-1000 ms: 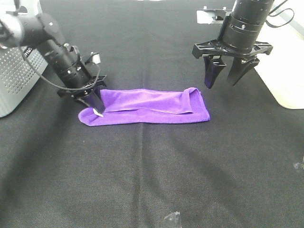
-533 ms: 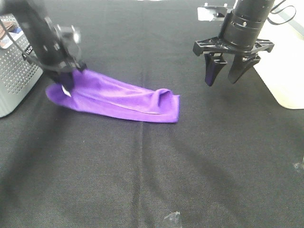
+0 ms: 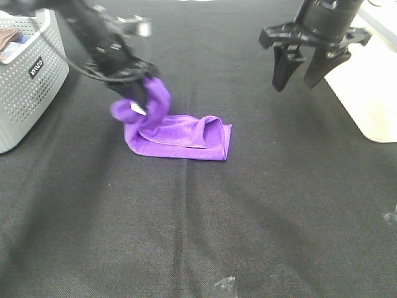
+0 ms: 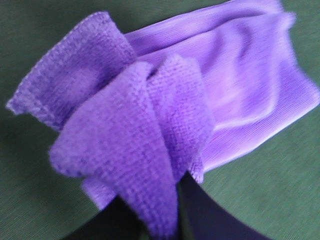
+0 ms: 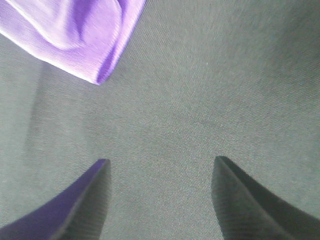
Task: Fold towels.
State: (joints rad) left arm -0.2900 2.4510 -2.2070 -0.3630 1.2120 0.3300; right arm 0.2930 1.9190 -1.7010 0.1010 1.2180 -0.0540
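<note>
The purple towel [image 3: 180, 131] lies on the black table, folded into a long strip. Its left end is lifted and curled back over the rest, with a small white label [image 3: 138, 110] showing. My left gripper [image 3: 138, 99] is shut on that raised end. In the left wrist view the bunched purple towel [image 4: 130, 135] fills the space between the dark fingers [image 4: 200, 215]. My right gripper [image 3: 305, 69] hangs open above the table, to the right of the towel and apart from it. A corner of the towel [image 5: 85, 35] shows in the right wrist view, beyond the open fingertips [image 5: 95, 190].
A grey perforated basket [image 3: 28, 87] stands at the left edge of the table with a brown cloth [image 3: 7, 36] inside. A pale board [image 3: 369, 93] lies at the right edge. Black cloth covers the table.
My left gripper carried the towel's left end out to the left, then up and back to the right over the strip. The towel's right end slid left. My right gripper rose slightly.
</note>
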